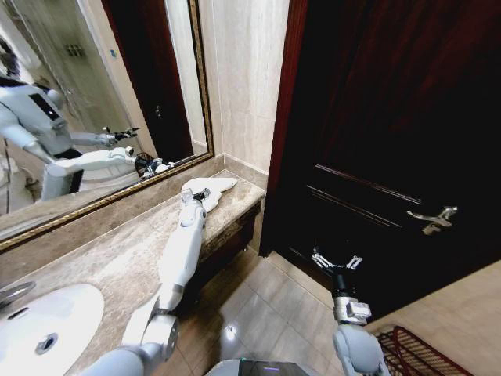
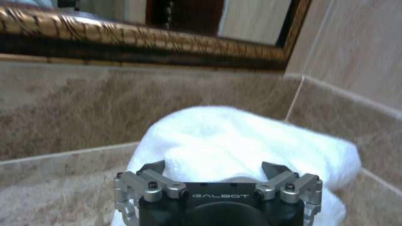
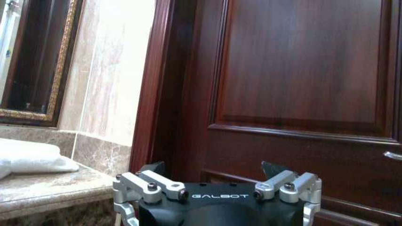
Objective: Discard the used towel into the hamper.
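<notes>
The left hand [image 1: 197,195] reaches over the brown marble desk [image 1: 117,258] with its fingers spread wide, poised directly above the crumpled white cloth towel [image 2: 238,141] at the desk's far corner below the gilt-framed mirror [image 1: 94,94]; contact cannot be confirmed. The right hand [image 1: 337,262] hangs wide and empty before the dark wooden door [image 1: 391,117]. The reddish-brown wire hamper [image 1: 415,352] stands on the tiled floor [image 1: 258,305] at lower right.

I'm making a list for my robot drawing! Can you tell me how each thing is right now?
towel: lying bunched on the counter, not picked up
left tool: open, right at the towel
right tool: open, empty, in front of the door
door: shut
hamper: on the floor, at the robot's right
</notes>
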